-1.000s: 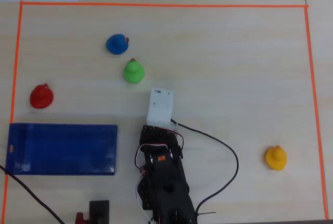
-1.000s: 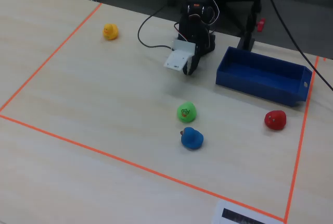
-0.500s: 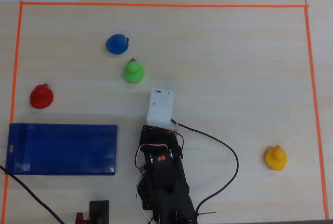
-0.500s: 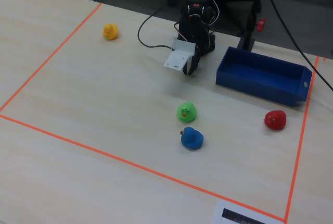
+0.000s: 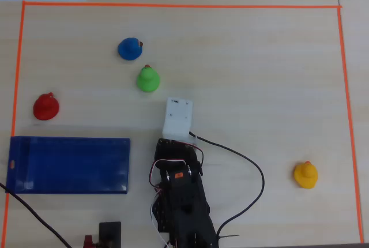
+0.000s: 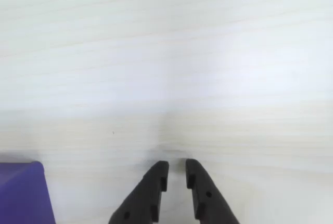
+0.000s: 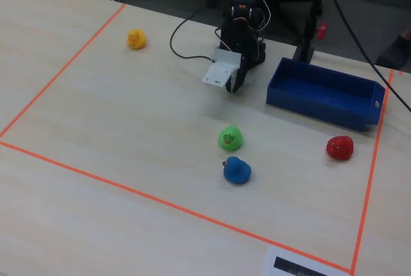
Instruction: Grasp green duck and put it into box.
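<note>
Looks like I'm running this in a lab or office setup, not anyone's home. The pale wood-grain table [image 7: 96, 115] has a work area marked off with orange tape [image 5: 173, 6], which screams test bench. Behind the table I can see dark chair or stand legs [image 7: 314, 6] on a dim floor, and loose black cables [image 5: 248, 167] trail across the desktop. A printed label [image 7: 302, 266] sits outside the tape.
</note>
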Motion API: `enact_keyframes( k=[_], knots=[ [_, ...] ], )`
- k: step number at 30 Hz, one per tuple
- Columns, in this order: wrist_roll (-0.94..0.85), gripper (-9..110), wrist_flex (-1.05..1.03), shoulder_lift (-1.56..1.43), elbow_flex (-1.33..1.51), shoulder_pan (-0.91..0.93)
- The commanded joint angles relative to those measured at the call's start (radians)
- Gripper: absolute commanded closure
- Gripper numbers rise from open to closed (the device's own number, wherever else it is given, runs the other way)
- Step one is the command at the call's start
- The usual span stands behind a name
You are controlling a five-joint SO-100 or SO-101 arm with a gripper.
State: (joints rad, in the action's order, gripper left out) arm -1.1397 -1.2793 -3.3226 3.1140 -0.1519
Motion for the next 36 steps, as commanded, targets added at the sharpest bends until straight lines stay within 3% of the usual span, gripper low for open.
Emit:
enact_keyframes(
  k=[1,36],
  knots=[
    [-0.005,100,-0.021,0.012,-0.005,0.000],
    [-0.012,100,-0.021,0.012,-0.005,-0.015]
  ],
)
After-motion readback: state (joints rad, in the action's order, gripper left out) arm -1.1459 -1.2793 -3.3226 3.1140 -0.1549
